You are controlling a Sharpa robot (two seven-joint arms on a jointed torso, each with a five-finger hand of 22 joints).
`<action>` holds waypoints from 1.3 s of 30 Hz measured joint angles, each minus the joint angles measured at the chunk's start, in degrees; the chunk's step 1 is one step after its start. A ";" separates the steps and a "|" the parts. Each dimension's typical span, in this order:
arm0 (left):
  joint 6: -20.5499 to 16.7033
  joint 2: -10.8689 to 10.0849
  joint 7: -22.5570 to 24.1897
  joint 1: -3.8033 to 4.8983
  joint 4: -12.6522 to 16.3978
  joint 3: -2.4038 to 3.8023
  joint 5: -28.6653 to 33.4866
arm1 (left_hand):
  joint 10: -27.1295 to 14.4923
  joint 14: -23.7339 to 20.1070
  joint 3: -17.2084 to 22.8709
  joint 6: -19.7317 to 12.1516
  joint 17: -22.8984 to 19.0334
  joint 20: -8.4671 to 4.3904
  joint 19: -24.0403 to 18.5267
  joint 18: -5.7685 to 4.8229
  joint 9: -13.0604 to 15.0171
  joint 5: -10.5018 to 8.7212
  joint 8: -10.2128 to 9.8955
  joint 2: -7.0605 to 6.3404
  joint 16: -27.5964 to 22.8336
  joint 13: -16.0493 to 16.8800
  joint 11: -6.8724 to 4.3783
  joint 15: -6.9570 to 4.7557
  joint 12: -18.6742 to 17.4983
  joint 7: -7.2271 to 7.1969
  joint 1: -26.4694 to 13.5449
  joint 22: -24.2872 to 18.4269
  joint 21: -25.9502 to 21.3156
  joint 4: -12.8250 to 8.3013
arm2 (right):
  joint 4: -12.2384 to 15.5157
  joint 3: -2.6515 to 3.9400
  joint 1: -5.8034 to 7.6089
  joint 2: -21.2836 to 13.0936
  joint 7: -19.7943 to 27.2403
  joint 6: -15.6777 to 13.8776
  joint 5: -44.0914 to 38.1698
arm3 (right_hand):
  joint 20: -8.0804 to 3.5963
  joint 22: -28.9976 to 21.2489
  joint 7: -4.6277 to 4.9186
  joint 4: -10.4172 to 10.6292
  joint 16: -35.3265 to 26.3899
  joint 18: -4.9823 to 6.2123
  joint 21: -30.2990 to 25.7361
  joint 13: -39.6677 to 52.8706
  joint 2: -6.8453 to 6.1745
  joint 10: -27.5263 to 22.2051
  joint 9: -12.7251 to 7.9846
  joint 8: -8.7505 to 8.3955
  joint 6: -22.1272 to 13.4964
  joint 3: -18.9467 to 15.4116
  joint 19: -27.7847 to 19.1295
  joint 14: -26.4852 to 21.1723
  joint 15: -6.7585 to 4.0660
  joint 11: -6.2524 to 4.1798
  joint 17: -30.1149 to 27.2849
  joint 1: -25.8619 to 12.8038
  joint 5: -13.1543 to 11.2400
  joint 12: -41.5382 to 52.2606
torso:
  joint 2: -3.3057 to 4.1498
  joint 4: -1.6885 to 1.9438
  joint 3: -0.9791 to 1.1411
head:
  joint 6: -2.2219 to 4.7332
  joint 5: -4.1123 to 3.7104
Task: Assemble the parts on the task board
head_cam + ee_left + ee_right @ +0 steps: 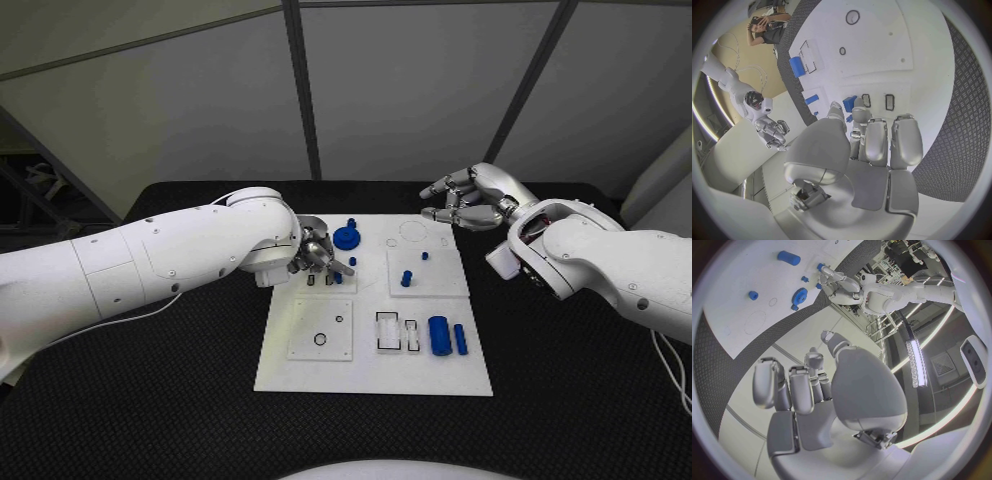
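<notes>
The white task board (372, 372) lies mid-table. My left hand (319, 257) is low over its left half, just in front of a blue gear (348, 237). In the left wrist view its thumb and a fingertip (859, 106) are above a small blue part (849, 103) beside two black-edged slots (889, 102). My right hand (464, 200) hovers over the board's far right corner with loosely curled fingers and nothing in it. Small blue pegs (407, 278) stand near the board's middle. Two blue cylinders (440, 336) lie at the near right.
A black ring (319, 339) and a smaller one (339, 319) sit on the board's near left plate. Rectangular outlines (388, 332) lie beside the cylinders. Bare black table (173, 400) surrounds the board on all sides.
</notes>
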 measured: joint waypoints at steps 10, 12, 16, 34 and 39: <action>-0.14 0.10 0.49 0.00 -0.05 -0.01 0.02 | -0.37 -0.21 3.71 -0.79 0.04 0.00 0.00 0.00 1.17 -0.01 0.40 3.15 0.00 -0.38 -0.37 -0.21 -0.45 -0.38 4.65 0.16 0.00 -2.73 | -0.10 0.00 0.00 0.07 -0.12 0.10 -0.02 | 0.00 0.00 0.00 0.00 0.00 0.00 0.00 0.00 0.00 0.00 0.00 0.00 0.00 0.00 0.00 0.00 0.00 0.00 0.00 0.00 0.00 0.00 | -0.01 0.01 0.02 | 0.00 -0.07; -0.24 0.10 0.69 0.05 -0.06 -0.01 0.08 | -0.41 -0.21 5.09 -1.34 0.04 0.00 0.00 0.00 1.37 -0.02 0.45 3.73 -0.25 -0.56 -0.40 -0.21 -0.49 -0.49 5.92 0.16 0.00 -3.78 | -0.12 0.00 0.00 0.07 -0.16 0.15 -0.03 | 0.00 0.00 0.00 0.00 0.00 0.00 0.00 0.00 0.00 0.00 0.00 0.00 0.00 0.00 0.00 0.00 0.00 0.00 0.00 0.00 0.00 0.00 | -0.01 0.01 0.02 | 0.01 -0.08; -0.34 0.10 1.02 0.18 -0.08 0.08 0.15 | -0.93 0.01 8.20 -1.85 -0.04 -0.22 -0.22 0.02 1.58 -0.08 0.39 4.00 -0.46 -1.04 -0.51 -0.42 -1.24 -0.62 7.94 0.16 0.00 -5.30 | -0.13 0.00 0.00 0.06 -0.23 0.24 -0.03 | 0.00 0.00 -0.20 0.00 0.00 0.00 0.00 0.00 0.00 0.00 0.01 0.00 0.20 0.00 0.00 0.00 0.00 0.00 -0.01 0.00 0.00 0.00 | -0.01 0.01 0.02 | 0.01 -0.08; -1.69 -2.07 1.63 0.01 1.15 -0.04 3.38 | -1.57 -0.20 36.45 -3.29 0.18 -0.42 -0.42 0.02 5.42 -0.18 2.22 -6.37 -0.76 -3.85 -0.40 -0.62 -4.02 -0.01 0.66 0.70 -0.45 -3.34 | -0.36 0.00 0.00 0.06 -0.64 0.92 -0.13 | 0.00 0.00 -0.20 0.00 0.00 0.00 0.00 0.00 0.00 0.00 0.01 0.00 0.20 0.00 0.00 0.21 -0.21 0.00 -0.01 0.00 0.00 0.00 | -0.02 0.12 0.00 | -0.19 0.11; -3.18 -3.60 1.71 0.01 2.43 -0.05 5.65 | -1.19 -0.20 41.32 -3.28 0.46 -0.42 -0.42 0.02 6.76 2.56 3.71 -8.03 -0.76 -4.07 -0.26 -0.62 -4.31 0.00 -3.28 1.15 -0.45 -4.87 | -0.40 -0.01 0.00 0.02 -0.73 1.10 -0.19 | 0.00 0.00 -0.20 0.00 -0.21 0.00 0.00 -0.05 0.00 0.00 -0.04 0.00 0.20 0.00 0.00 0.21 -0.21 0.00 -0.01 0.00 0.22 0.00 | -0.02 0.13 0.01 | -0.22 0.31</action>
